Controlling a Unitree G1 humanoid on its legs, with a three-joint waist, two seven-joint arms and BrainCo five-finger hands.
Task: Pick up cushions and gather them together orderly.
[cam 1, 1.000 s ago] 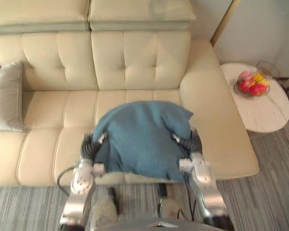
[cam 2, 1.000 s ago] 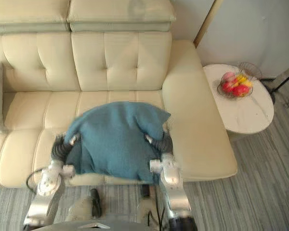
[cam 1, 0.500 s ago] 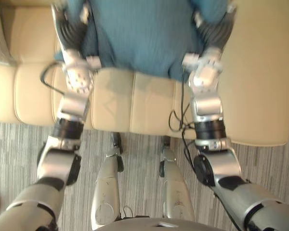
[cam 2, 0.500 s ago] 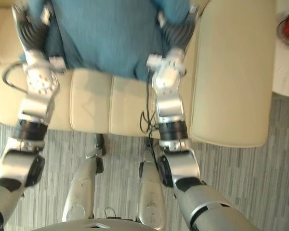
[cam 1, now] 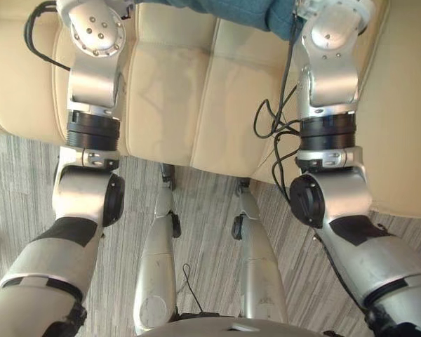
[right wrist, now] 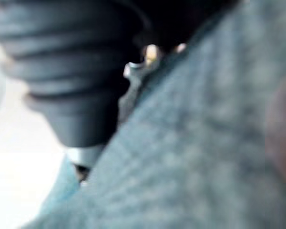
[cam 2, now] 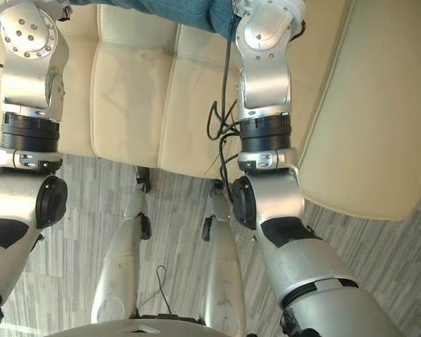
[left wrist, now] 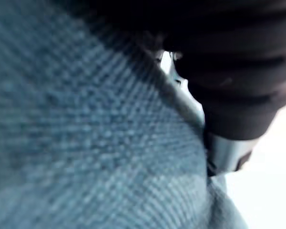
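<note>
A blue knitted cushion [cam 1: 231, 10] is held between my hands above the cream sofa seat [cam 1: 168, 91], with just its near edge showing at the top of the eye views. Both arms reach up to it, the left arm toward its left side and the right arm toward its right side. In the left wrist view the cushion's blue cloth [left wrist: 86, 143] presses close against my left hand [left wrist: 229, 86]. In the right wrist view the same cloth [right wrist: 205, 143] lies against my right hand [right wrist: 71, 71]. The cloth hides how either hand stands.
The sofa's wide cream armrest [cam 2: 365, 105] runs down the right side. A grey striped carpet [cam 1: 196, 210] lies in front of the sofa's front edge.
The camera has tilted down, so the whole picture has shifted: cushion and wrists have slid to the top edge, and the floor now shows. Both arms still reach to the cushion's sides.
</note>
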